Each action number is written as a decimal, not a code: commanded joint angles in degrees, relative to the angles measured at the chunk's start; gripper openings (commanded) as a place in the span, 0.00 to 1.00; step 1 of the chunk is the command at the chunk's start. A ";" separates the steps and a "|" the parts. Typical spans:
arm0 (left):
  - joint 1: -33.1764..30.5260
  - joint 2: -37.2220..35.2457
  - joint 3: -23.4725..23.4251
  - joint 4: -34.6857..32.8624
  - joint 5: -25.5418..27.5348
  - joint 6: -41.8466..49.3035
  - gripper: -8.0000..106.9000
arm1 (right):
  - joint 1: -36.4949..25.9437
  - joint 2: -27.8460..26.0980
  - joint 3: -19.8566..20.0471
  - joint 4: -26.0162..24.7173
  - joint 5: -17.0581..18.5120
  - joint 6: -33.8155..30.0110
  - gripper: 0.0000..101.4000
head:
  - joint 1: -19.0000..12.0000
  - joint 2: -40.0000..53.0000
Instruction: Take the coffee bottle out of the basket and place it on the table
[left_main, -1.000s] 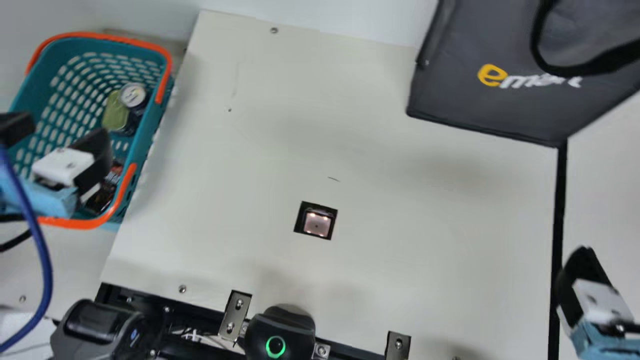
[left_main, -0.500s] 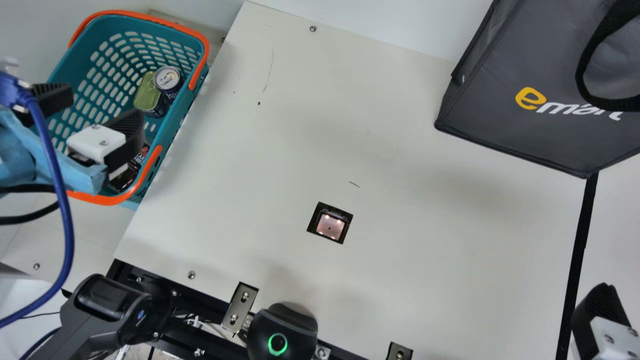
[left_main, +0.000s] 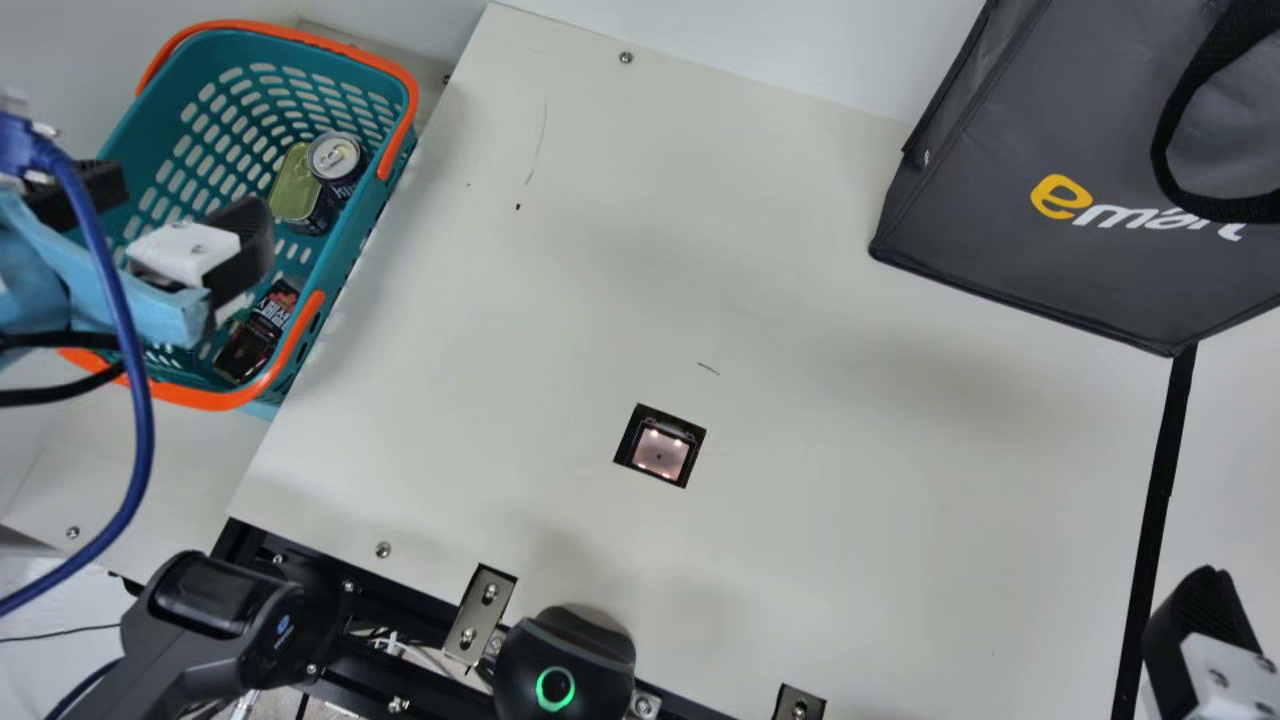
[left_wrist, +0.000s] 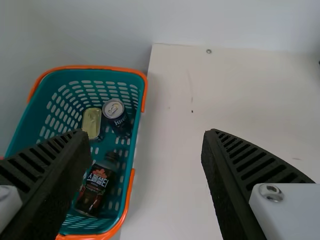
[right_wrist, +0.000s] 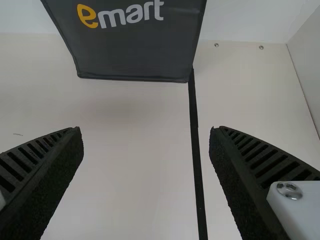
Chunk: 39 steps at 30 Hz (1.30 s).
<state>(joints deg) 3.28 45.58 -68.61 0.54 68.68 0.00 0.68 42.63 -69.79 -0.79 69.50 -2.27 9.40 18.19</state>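
Note:
In the main view my left gripper (left_main: 190, 205) is over the teal basket (left_main: 345, 265), its fingers apart with nothing between them. The dark coffee bottle (left_main: 262, 335) lies in the basket's near part, partly covered by that gripper. The left wrist view has the open left gripper (left_wrist: 147, 135), the basket (left_wrist: 131, 160) and the bottle (left_wrist: 95, 187) lying with its label up. At the main view's lower right is part of my right gripper (left_main: 1200, 630); in the right wrist view the right gripper (right_wrist: 145, 130) stands open and holds nothing.
A can (left_main: 335, 160) and a green-gold tin (left_main: 296, 188) are in the basket's far part. The orange handles lie along its rim. A dark grey bag (left_main: 1000, 200) stands at the back right of the table (left_main: 800, 430), which has a small square scanner window (left_main: 660, 447).
The main camera has turned. Since half a second ago my left gripper has shifted slightly left, uncovering more of the coffee bottle. The right gripper has kept still over that half second.

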 joint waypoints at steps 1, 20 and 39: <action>1.08 0.35 0.04 -0.07 -0.27 0.31 0.85 | 0.00 0.00 0.00 0.00 0.00 0.00 0.90 | -1.48 0.23; 16.81 6.48 0.73 -7.26 -5.49 9.84 0.85 | 0.00 0.00 0.00 0.00 0.00 0.00 0.90 | -1.48 0.23; 29.00 11.11 5.46 -16.45 -9.73 26.28 0.85 | 0.00 0.00 0.00 0.00 0.00 0.00 0.90 | -1.48 0.23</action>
<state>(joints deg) 31.50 56.41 -63.35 -15.37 59.17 24.84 0.68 42.63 -69.79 -0.79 69.50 -2.27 9.40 18.28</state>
